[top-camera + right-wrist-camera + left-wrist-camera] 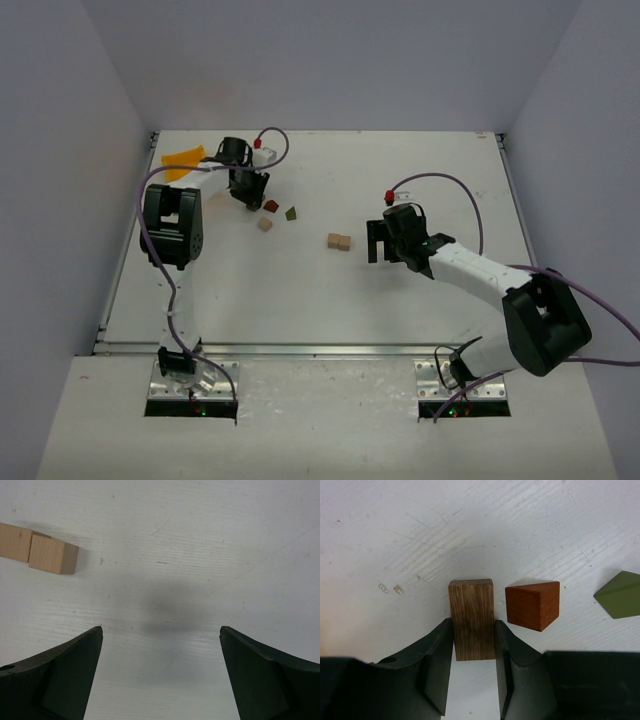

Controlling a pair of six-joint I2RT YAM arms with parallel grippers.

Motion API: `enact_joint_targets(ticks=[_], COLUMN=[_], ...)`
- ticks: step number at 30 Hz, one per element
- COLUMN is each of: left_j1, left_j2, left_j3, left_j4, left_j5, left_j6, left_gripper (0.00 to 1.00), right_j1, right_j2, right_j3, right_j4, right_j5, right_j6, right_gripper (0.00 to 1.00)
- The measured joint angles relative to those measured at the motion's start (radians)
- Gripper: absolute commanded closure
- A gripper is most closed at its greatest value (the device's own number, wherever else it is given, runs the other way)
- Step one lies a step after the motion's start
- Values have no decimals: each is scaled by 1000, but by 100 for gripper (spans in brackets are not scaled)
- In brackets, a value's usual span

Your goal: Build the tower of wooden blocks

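Overhead & wrist views of a white table (pixel 420 300); the wood block tower (pixel 339 241) is only two pale tan wooden cubes touching side by side mid-table, w/ a dark red wooden block (pixel 532 605), an olive-green wooden wedge (pixel 620 595) & a third tan cube (pixel 265 224) lying loose a little to the left. The left gripper (pixel 474 630) is closed around a dark brown oblong wooden block (pixel 472 610), both fingers seemingly pressed to its long sides, prob. to carry it to the pair; the right gripper (pixel 160 628) hangs spread wide & empty just beside that pair, perhaps to steady it.

A lab test cell: white table (pixel 300 300) boxed by plain grey walls (pixel 340 60).
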Motion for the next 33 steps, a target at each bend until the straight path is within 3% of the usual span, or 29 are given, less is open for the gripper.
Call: enact_joint_targets(ticks=[7,15,24,33], left_j1=[-41,-356,-385,-503], left_j2=[-143,-395,-305,-172], left_j3=[31,20,-76,-53], left_j4=[-29,-3,-84,-181], left_j5=[106,231,288,204], left_j6=[80,393,586,701], left_gripper=[100,100,100,100], right_j1=[0,0,-6,-6], right_j2=[-29,-266,-487,-525], right_j3=[-11,-68,-109,-132], right_j4=[-17,-124,-301,-353], right_j5=[22,131,222,205], right_j6=[5,42,77,77], right_gripper=[1,1,1,1])
